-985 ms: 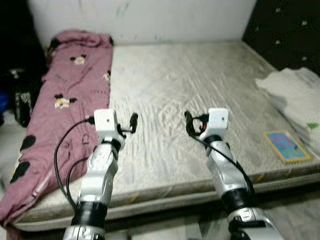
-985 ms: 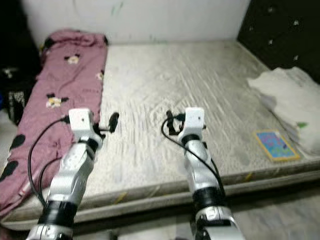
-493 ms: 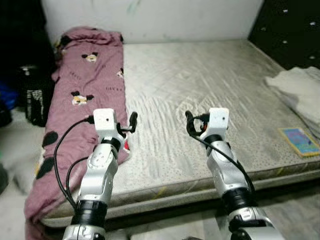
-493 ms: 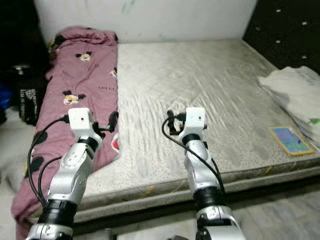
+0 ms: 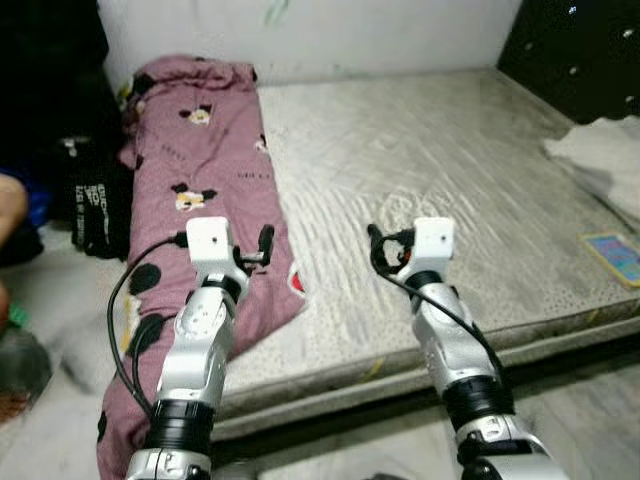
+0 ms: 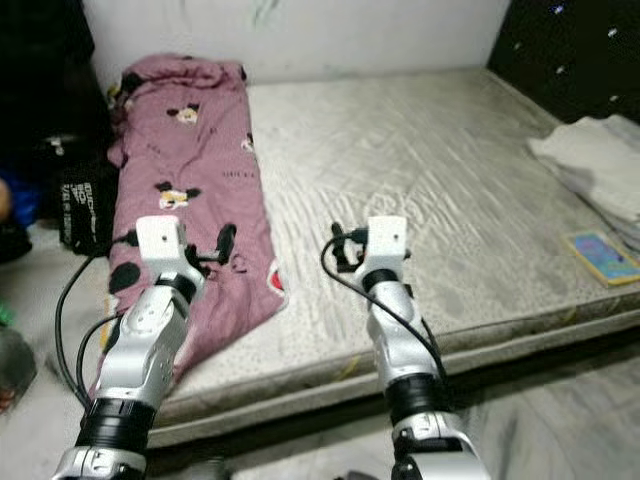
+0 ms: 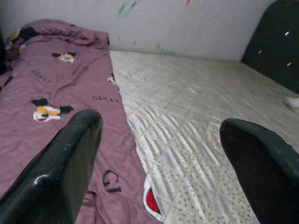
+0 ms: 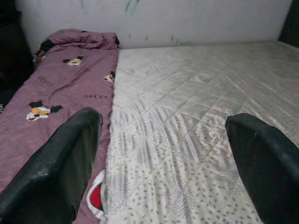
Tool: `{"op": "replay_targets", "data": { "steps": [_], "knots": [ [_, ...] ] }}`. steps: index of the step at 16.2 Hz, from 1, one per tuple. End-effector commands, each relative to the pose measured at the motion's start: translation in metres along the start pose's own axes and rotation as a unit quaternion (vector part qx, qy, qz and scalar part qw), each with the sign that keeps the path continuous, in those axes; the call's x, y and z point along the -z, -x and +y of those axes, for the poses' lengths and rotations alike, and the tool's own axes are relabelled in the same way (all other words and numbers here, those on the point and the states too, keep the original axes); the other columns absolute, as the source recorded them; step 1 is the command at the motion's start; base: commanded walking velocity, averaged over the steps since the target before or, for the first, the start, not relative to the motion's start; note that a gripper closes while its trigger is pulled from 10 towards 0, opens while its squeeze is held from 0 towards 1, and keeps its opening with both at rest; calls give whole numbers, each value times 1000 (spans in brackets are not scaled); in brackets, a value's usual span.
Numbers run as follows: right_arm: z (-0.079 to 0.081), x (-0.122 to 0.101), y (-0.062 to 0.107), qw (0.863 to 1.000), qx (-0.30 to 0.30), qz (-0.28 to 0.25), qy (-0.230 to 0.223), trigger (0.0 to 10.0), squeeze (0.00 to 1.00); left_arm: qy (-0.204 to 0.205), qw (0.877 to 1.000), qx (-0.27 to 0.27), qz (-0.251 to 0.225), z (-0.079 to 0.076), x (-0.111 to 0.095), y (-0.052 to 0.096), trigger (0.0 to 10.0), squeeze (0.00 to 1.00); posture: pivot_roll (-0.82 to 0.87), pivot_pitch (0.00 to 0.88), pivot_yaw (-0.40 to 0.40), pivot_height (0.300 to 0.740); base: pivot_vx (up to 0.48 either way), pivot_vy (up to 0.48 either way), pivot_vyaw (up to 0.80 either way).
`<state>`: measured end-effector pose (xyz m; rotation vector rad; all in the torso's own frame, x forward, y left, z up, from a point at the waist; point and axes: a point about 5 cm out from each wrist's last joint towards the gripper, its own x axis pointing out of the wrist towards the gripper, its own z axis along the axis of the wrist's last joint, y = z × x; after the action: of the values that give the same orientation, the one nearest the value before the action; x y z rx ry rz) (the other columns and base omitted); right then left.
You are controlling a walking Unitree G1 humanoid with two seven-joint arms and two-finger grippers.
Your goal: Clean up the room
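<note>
— Where is the blanket?
— The pink blanket point(image 5: 205, 180) lies along the robot's left side of the bare mattress point(image 5: 430, 170), its near end hanging over the edge toward the floor.
— And the claws?
— The left gripper point(image 7: 159, 154) hovers above the blanket's inner edge, fingers spread wide, grasping nothing. The right gripper point(image 8: 163, 158) hangs over the mattress, released too.
— Anything else?
— A booklet point(image 5: 612, 255) and folded white cloth point(image 6: 595, 160) sit at the right; a black bag point(image 5: 95, 205) stands beside the bed.
</note>
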<state>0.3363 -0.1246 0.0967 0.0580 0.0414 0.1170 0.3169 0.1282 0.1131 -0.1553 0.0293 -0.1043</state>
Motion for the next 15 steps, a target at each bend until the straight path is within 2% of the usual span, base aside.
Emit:
{"op": "replay_targets", "data": {
  "steps": [1,5,6,10,15],
  "knots": [
    [12,-6,-3,1000,-15,-9,-3,10000,0,-8,1000,-17,-2,10,-1,2,10000,0,44,0,-24,740,0,480,0],
    [12,-5,-3,1000,-16,-6,-3,10000,0,-14,1000,-16,-15,9,-3,2,10000,0,44,0,-25,740,0,450,0],
    [12,-5,-3,1000,-16,-6,-3,10000,0,-31,999,-18,-21,9,-5,1,10000,0,44,0,-25,740,0,0,0],
    [12,-5,-4,1000,-18,-8,0,10000,0,-17,1000,5,-21,6,-5,2,10000,0,42,0,-28,740,0,0,0],
    [12,-7,-4,1000,-20,-11,-1,10000,0,-8,1000,8,-22,7,-5,3,10000,0,44,0,-29,740,0,0,689]
  ]
}}
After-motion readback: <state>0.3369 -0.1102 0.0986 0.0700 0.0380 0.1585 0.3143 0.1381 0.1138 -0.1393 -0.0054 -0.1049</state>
